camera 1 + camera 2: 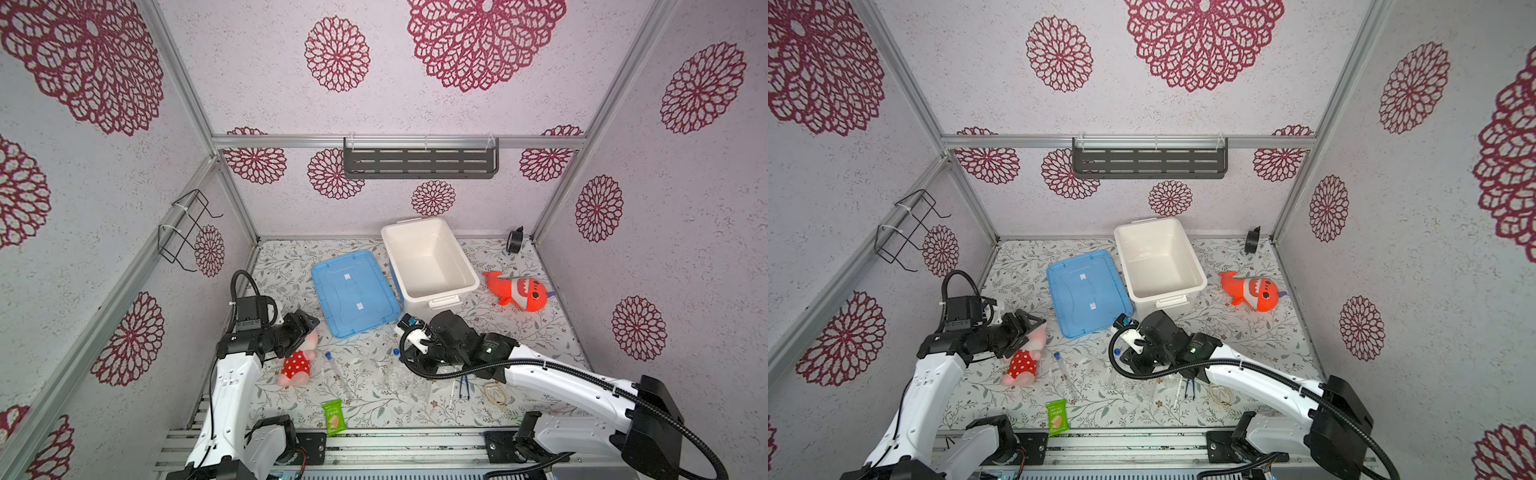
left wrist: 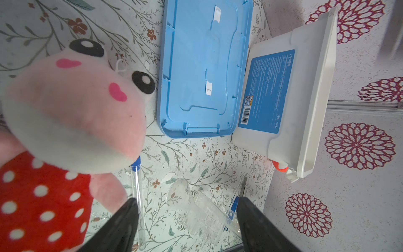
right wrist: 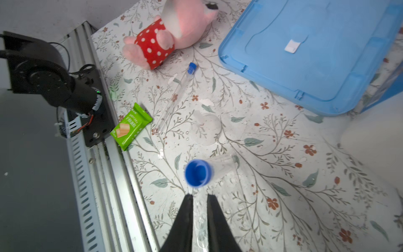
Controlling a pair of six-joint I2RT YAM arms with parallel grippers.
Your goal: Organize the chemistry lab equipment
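The white bin [image 1: 428,262] stands open at the far centre of the table [image 1: 552,328]. Its blue lid [image 1: 353,295] lies flat just to its left, touching or nearly so. An orange plush [image 1: 519,293] lies to the right of the bin. A pink plush [image 1: 297,361] in a red spotted dress lies at the near left.

The left gripper [image 2: 187,203] hangs over the pink plush's head with its jaws spread wide and nothing between them. The right gripper [image 3: 199,196] is at the table's middle, just near of the lid's near right corner. Its jaws are closed on a capped tube [image 3: 200,209], whose blue cap [image 3: 198,173] points away from the wrist.

A clear flask [image 3: 205,128] lies on its side on the near middle of the table. A second tube [image 1: 338,376], also blue-capped, lies flat between the flask and the pink plush. A green snack packet [image 1: 333,417] sits at the near edge. Dark blue tweezers [image 1: 464,386] lie near right, partly under the right arm.
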